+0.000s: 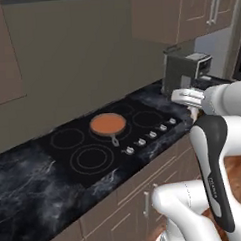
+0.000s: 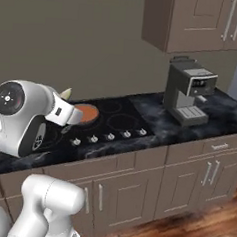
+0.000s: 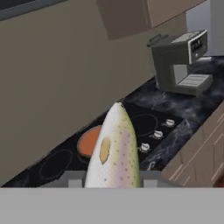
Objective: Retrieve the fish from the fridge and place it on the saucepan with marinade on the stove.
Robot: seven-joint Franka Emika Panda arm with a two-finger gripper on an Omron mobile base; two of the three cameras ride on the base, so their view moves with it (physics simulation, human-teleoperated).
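One small round dark saucepan (image 1: pixel 108 125) holding flat orange-brown marinade (image 1: pixel 108 123) sits on the far middle ring of the flat black glass stove (image 1: pixel 84 157), well left of the boxy grey coffee machine (image 2: pixel 188 91). The two-finger gripper (image 3: pixel 113 180) pinches the pale speckled fish (image 3: pixel 114 151), held in the air near the stove's front edge, apart from the saucepan.

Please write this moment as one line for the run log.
phase: carrying | gripper: shut on fish | saucepan: on stove, marinade inside | fish: above stove front, not yet in saucepan
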